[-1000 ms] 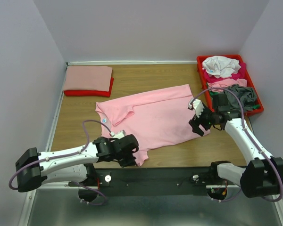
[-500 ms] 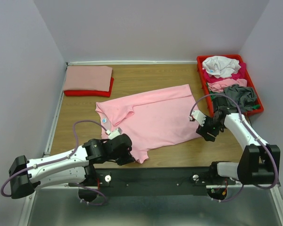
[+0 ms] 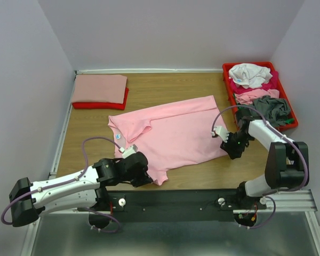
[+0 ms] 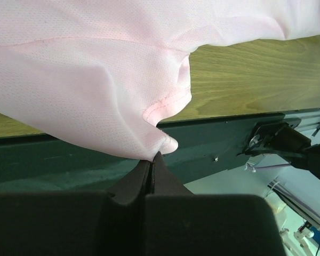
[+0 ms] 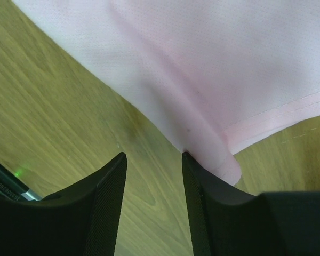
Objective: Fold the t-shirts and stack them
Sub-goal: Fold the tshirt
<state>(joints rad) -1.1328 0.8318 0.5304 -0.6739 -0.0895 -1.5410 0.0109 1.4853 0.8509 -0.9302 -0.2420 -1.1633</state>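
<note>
We are pinching the light pink t-shirt point(image 3: 173, 133), spread on the tabletop point(image 3: 165, 88), by its near edge in the clenched left gripper point(image 4: 151, 160), and should be getting the right gripper point(image 5: 152, 160), jaws parted, straddling the hem corner, not wood.

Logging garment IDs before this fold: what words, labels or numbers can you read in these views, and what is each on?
Blue neck label on the pink t-shirt: too small to read.
White lettering on a dark part at the lower left edge of the right wrist view: blurred, unreadable.
No other text can be made out in any view.
</note>
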